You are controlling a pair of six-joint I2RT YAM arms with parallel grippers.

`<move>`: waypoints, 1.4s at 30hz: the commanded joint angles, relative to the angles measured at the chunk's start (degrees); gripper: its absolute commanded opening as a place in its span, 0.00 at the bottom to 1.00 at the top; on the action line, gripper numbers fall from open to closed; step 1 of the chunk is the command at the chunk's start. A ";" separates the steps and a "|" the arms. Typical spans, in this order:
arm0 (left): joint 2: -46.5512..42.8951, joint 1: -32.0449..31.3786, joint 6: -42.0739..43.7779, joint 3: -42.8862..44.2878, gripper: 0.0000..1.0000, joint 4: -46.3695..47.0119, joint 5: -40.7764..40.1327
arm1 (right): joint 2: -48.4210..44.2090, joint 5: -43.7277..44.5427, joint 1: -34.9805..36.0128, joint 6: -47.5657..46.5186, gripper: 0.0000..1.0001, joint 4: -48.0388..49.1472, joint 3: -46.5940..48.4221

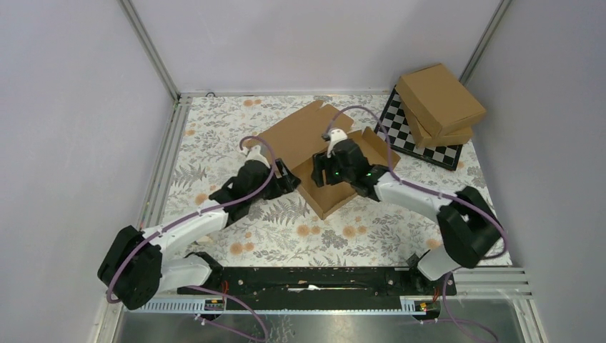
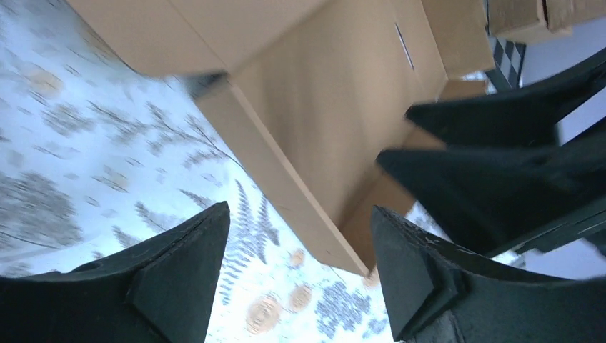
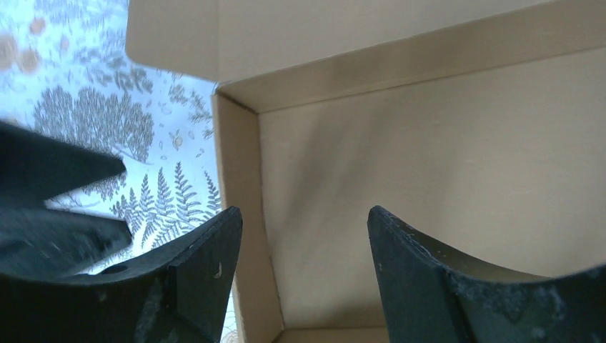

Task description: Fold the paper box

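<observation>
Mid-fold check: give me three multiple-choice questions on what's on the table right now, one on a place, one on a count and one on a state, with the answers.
1. Where do the finished boxes sit?
A. on the chequered board
B. beside the left arm's base
C. under the right arm's elbow

2. How many finished boxes are stacked there?
A. one
B. two
C. four

3. How do the right jaws stand?
A. shut on a flap
B. open above the half-folded box
C. shut on the board

Answers:
1 A: the top view shows them on the board at the far right.
2 B: two lie stacked, the upper one skewed.
3 B: the right wrist view shows the jaws apart with nothing between them and the box's inside beyond.
</observation>
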 commanded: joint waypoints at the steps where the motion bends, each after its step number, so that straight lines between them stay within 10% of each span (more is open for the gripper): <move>1: 2.54 -5.08 -10.94 2.16 0.78 -1.07 -5.07 | -9.76 4.78 -2.71 1.87 0.72 -2.17 -2.77; 8: 12.24 -8.14 -25.26 3.56 0.73 -1.45 -9.90 | -24.54 10.84 -3.26 1.86 0.77 -2.33 -9.44; 22: 24.67 -11.51 -23.17 15.14 0.63 -8.51 -14.94 | -35.66 14.56 -3.36 1.34 0.82 -11.15 -13.67; 30: 24.04 -9.86 -11.62 19.43 0.03 -16.34 -13.69 | -37.77 14.24 -3.35 1.05 0.82 -12.35 -15.11; 42: 14.53 0.97 18.70 18.45 0.00 -26.28 -10.98 | -36.97 8.83 -3.39 2.73 0.84 -16.39 -14.55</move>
